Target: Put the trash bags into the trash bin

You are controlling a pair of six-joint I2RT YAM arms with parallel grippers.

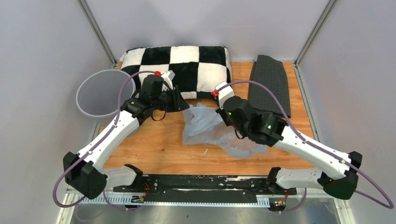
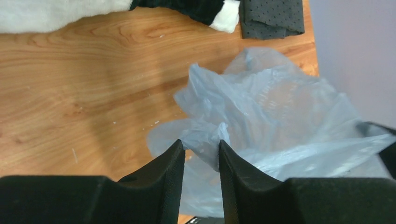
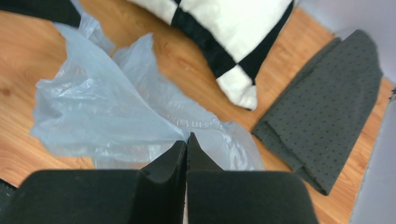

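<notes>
The pale blue-grey trash bag [image 1: 205, 127] lies crumpled in the middle of the wooden table. My right gripper [image 3: 187, 140] is shut, with the bag's film pinched at its tips. My left gripper [image 2: 201, 145] stands at the bag's left side, jaws apart, and a fold of the bag [image 2: 210, 140] hangs between its fingertips. The grey round trash bin [image 1: 99, 93] stands upright at the far left, just left of my left wrist, its inside grey and bare.
A black-and-white checkered pillow [image 1: 187, 65] lies along the far edge behind the bag. A dark grey dotted mat [image 1: 271, 84] lies folded at the far right. Grey walls close in the table on three sides.
</notes>
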